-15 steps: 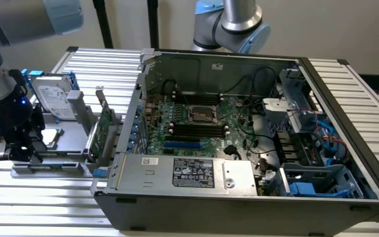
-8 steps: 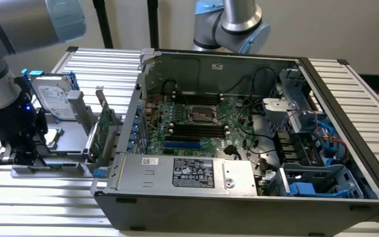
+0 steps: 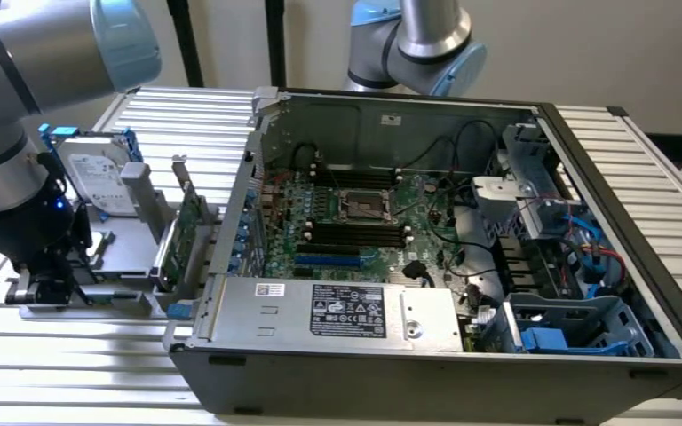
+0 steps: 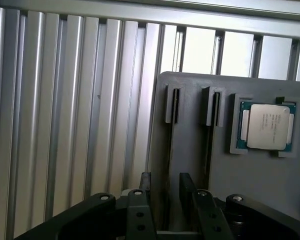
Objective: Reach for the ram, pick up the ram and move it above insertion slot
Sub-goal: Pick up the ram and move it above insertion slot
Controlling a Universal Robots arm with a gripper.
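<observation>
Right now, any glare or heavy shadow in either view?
Exterior view: even light, only the computer case interior is shaded around the motherboard. Wrist view: table slats blow out bright, the CPU lid glints, the gripper reads dark.

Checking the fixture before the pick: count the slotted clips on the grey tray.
2 slotted clips: one by the tray's edge, one next to the processor. The tool hides part of the tray; more possible.

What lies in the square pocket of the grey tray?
A processor with a silver lid lies flat in the pocket of the tray. Its green edge shows beside the lid. Its underside and the pocket floor are covered.
</observation>
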